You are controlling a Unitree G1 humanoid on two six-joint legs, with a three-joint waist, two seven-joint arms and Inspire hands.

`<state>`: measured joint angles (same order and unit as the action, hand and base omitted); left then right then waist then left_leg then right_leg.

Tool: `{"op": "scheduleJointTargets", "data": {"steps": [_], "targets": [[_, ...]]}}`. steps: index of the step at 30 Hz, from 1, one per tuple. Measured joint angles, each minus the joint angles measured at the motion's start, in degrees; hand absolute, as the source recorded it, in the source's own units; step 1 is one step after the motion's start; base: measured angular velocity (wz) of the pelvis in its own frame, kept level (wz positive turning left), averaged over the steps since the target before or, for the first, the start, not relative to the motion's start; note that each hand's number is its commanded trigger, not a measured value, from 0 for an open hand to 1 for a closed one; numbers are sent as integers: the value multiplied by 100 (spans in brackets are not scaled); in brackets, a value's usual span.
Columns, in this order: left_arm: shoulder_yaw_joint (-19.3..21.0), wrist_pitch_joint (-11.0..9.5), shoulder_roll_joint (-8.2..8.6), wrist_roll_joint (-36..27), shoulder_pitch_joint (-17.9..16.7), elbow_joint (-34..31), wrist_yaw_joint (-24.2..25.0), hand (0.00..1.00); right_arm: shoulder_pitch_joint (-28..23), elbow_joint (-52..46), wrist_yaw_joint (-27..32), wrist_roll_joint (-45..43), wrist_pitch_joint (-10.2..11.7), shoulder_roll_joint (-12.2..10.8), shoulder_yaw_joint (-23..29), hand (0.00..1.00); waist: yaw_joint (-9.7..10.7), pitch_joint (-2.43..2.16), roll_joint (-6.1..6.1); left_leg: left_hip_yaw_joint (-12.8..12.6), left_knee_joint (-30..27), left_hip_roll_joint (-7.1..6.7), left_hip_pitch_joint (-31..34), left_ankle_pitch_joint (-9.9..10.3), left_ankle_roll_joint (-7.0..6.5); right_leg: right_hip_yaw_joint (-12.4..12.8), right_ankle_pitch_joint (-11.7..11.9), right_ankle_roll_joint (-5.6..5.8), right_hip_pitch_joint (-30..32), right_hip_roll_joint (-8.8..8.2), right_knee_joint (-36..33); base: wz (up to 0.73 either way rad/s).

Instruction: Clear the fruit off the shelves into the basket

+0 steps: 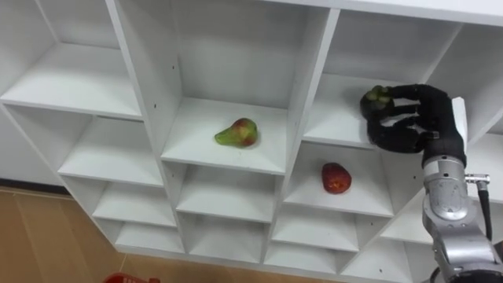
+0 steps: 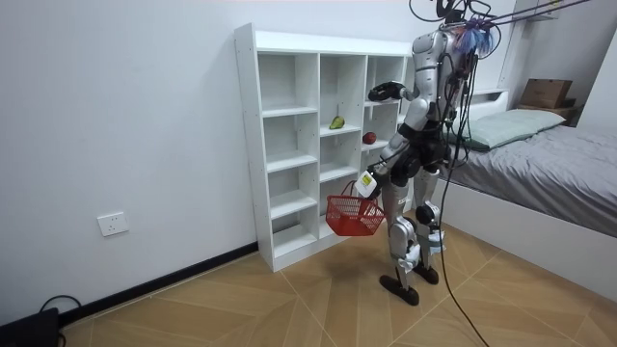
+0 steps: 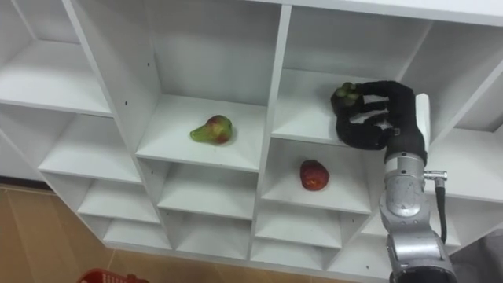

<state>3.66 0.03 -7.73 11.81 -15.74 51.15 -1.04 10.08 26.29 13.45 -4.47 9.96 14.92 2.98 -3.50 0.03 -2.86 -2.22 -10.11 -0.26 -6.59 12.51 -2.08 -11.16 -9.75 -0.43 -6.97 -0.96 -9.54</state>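
here the black right hand (image 1: 413,126) is clenched round a small dark purple fruit (image 1: 379,98) on the white closet shelf (image 1: 334,118), likely light, firm and smooth, best cupped around its middle.

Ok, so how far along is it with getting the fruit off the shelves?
Done: unclear, the inside of the red basket hanging from the left hand is too small to read. In hand: the right hand is curled round a dark purple fruit in an upper compartment of the closet. Left: the pear and the red fruit, each lying in its own compartment.
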Motion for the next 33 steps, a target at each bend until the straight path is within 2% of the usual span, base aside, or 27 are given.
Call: {"op": "scheduleJointTargets", "data": {"steps": [20,23,27,33], "targets": [[2,0,6,10,-4,48,-58,100,-17,46,-37,154,-3,-56,14,100,-4,6,1,-12,4,-5,6,1,0,39,0,0,-10,2,-2,0],[1,0,16,14,-2,46,-57,100,-159,-303,-53,153,-16,-154,-10,100,1,4,23,-18,15,-4,46,0,0,39,0,-1,32,5,0,0],[1,0,25,15,-2,41,-40,100,-401,-830,-171,152,-90,-156,-125,100,7,-29,43,-27,22,-5,95,-14,-1,32,0,0,106,0,-3,0],[-53,-24,23,0,58,-21,6,100,-614,-1223,-216,146,-132,-154,-253,100,28,-30,92,-73,33,-2,83,-16,-2,42,0,0,128,-2,4,-1]]}}
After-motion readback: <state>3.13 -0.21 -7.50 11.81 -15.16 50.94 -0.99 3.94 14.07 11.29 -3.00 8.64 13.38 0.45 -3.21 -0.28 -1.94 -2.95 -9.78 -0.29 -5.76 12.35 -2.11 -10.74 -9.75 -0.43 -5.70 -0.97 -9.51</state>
